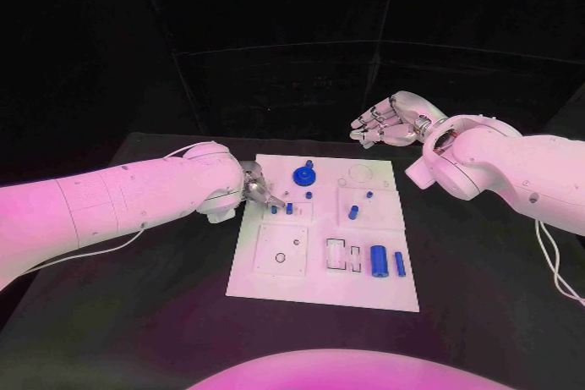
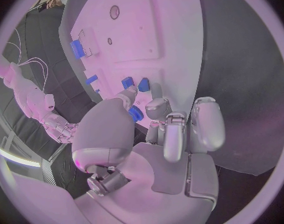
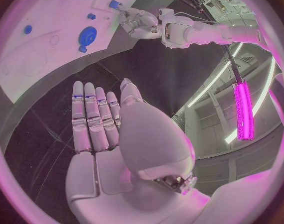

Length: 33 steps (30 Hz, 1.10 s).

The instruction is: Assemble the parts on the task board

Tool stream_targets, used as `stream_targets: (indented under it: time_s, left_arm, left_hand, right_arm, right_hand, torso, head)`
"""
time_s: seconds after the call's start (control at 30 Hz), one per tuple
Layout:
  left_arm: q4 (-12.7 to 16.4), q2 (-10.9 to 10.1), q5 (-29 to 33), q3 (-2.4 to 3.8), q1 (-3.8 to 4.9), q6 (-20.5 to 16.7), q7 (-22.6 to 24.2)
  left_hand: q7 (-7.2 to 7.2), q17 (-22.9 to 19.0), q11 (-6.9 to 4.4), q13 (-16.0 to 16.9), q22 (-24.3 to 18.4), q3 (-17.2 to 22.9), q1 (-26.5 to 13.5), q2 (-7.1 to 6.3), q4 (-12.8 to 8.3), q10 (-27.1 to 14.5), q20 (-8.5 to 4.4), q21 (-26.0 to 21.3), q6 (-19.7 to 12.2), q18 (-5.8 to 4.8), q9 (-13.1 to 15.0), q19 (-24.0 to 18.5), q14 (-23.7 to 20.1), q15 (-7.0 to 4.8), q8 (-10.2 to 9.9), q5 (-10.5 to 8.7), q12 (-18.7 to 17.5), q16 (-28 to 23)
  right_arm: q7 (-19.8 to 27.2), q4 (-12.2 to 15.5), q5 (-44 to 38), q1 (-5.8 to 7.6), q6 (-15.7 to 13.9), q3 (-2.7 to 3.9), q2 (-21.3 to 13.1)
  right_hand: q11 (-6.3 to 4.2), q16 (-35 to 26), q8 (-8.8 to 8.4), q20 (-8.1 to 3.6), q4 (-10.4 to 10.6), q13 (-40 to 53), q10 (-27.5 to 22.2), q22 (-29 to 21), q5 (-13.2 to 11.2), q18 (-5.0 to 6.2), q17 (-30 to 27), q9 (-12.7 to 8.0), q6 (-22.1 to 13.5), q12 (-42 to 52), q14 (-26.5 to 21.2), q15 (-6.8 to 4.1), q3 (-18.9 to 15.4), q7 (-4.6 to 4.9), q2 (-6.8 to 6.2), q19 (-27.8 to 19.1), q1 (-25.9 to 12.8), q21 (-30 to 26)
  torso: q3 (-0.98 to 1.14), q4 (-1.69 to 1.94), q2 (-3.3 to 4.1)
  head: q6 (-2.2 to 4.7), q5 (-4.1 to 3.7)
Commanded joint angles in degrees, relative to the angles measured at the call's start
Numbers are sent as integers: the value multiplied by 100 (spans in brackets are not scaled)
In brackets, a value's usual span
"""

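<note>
You see: task board (image 1: 283, 282) white | parts (image 1: 379, 259) on the task board blue | table (image 1: 146, 305) black | hands (image 1: 259, 189) silver

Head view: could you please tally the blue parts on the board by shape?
Disc: 1
Long cylinders: 2
Small pegs: 6
Total: 9
</note>
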Motion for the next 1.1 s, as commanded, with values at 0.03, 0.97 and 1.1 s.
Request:
stream_targets:
  time_s: [0.03, 0.97, 1.1]
  left_arm:
    - [26, -28, -3, 4, 7, -585, 300]
    - [-376, 322, -843, -2, -25, -1749, 3847]
    - [-558, 487, -1514, -5, -51, -1619, 3990]
  left_hand:
    - [9, 1433, -5, -258, -183, -265, 7, 94, 144, -165, -28, -183, -64, 44, 8, -95, 587, -18, 5, 16, -187, -15]
    - [665, -3072, 678, -3619, -3373, -753, 2652, 323, -673, -2402, 531, -3774, -844, 604, -1442, -1721, -1201, 548, -1555, 6, -3327, -2848]
    - [643, -2871, 693, -4060, -3377, -696, 2706, 234, -767, -2218, 509, -3764, -560, 601, -1679, -1540, -955, 550, -1858, 9, -3786, -2619]
  right_arm:
    - [35, -13, 10, 13, 38, 4, 28]
    - [56, -115, 10, 13, 51, 3, 58]
    - [56, -120, 10, 13, 61, 3, 72]
  right_hand:
    - [27, -36, -42, 19, -37, -7, -40, -14, -21, 44, -18, -7, -54, -27, -31, 39, -7, 139, -40, 19, -46, -50]
    - [32, -47, -52, 26, -54, -6, -64, -38, -17, 43, -54, -5, -71, -27, -51, 48, 0, 141, -40, 19, -50, -88]
    - [32, -47, -52, 26, -54, -6, -64, -38, -17, 43, -54, -5, -71, -27, -51, 48, 0, 141, -40, 19, -50, -88]
  torso:
    - [4, 2, -5]
    - [-2, -21, 13]
    - [2, -28, 10]
  head:
    - [11, -4]
    - [143, -78]
    - [147, -94]
